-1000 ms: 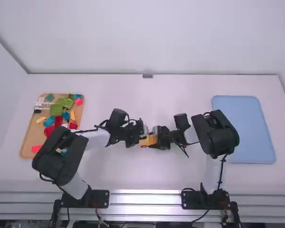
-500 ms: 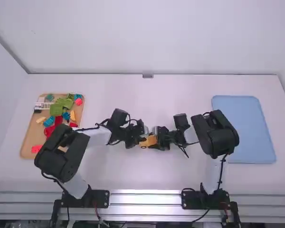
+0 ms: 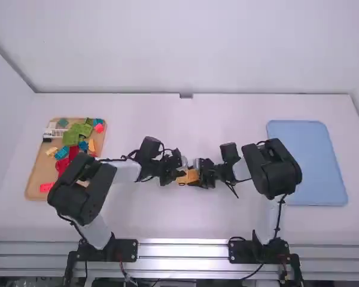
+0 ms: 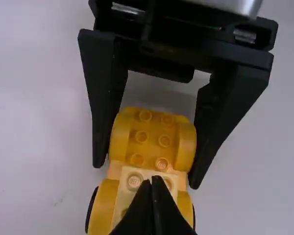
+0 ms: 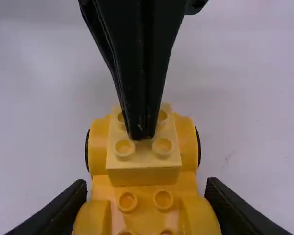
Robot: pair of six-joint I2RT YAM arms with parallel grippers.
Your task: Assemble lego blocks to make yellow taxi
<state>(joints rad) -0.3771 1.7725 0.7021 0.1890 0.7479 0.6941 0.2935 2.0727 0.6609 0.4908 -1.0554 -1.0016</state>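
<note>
My left gripper (image 3: 175,176) and my right gripper (image 3: 201,178) face each other mid-table at the yellow car (image 3: 192,175). In the left wrist view, the left gripper (image 4: 154,182) has its fingers together, with the tips over the studs of a pale yellow block (image 4: 132,183) on the car's near half. The right wrist view has the right gripper (image 5: 146,190) clasping the orange-yellow body (image 5: 142,197) from both sides. There the pale block (image 5: 144,161) sits across the car's top, the left fingertips down between its studs. Dark wheels show at the car's sides.
At the far left a tan tray (image 3: 36,173) holds several loose blocks: green (image 3: 70,139), red, blue and others. The left forearm reaches over its near corner. A blue tray (image 3: 308,161) lies on the right.
The left arm's elbow has shifted a little to the right, while its gripper stays by the car. The right arm has hardly moved and keeps its hold.
</note>
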